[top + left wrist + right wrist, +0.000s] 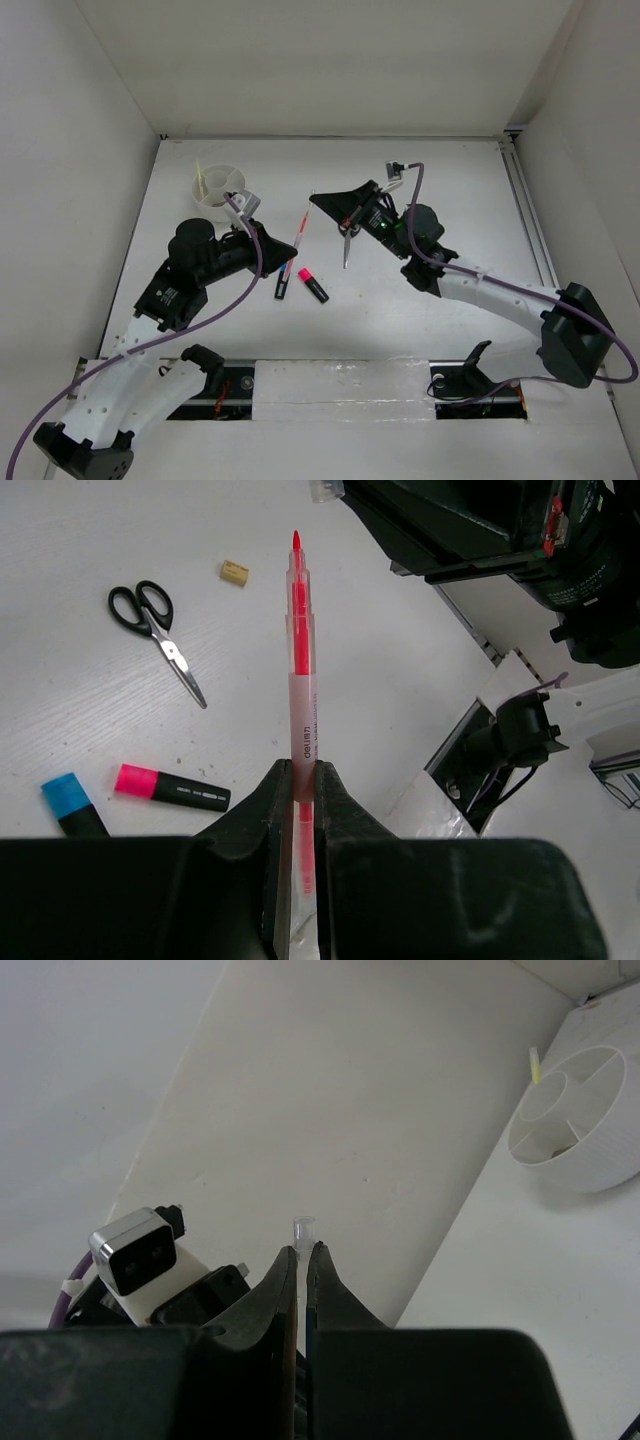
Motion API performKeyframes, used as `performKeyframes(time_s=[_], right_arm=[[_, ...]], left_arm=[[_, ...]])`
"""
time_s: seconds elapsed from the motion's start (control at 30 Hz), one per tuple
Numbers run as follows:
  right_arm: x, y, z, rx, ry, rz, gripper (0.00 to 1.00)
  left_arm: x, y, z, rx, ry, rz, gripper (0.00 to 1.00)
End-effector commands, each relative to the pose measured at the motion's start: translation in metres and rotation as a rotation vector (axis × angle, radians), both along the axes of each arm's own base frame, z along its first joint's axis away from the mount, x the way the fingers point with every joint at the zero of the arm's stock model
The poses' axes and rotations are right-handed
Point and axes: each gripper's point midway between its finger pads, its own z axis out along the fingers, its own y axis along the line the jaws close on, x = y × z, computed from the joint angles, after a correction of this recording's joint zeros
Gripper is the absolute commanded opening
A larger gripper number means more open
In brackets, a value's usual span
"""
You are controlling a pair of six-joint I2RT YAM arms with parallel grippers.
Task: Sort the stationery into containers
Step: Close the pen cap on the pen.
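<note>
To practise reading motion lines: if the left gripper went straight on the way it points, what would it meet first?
Probably the right gripper, just past the tip of the pink pen the left gripper holds; depth is unclear.

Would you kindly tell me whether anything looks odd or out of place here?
Yes. The pink pen clamped in the left gripper shows a bare tip, while the right gripper pinches a small clear piece that looks like its cap. Pen and cap appear to be apart, both held off the table.
</note>
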Motion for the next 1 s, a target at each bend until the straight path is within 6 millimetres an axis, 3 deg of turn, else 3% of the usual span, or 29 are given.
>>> performKeyframes(time_s=[0.0,0.97], right_arm=[[-0.003,-0.003,0.027,0.085,-0.069,-0.004,0.0],[0.002,0.006,0.007,0.045,-0.053,-0.011,0.0]], left_arm=[[-0.002,-0.004,0.01,-0.029,-0.036,-0.025,0.0],[0.002,0.001,0.014,-0.041,-0.056,-0.026,0.0]])
